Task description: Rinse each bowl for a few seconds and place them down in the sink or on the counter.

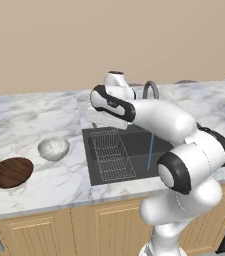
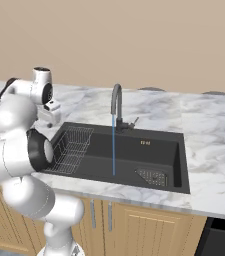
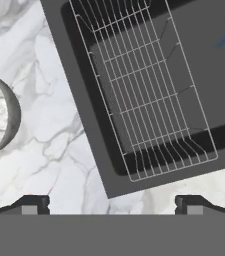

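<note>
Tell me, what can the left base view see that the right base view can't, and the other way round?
The left base view alone has the two bowls in full view, standing apart on the counter left of the sink: the speckled bowl and, nearer the counter's edge, the brown bowl. The right base view alone has the drain cover on the sink floor and the counter stretching off to the sink's right. Both share the black sink, the wire rack, the faucet with its water stream running, and the white arm.
</note>
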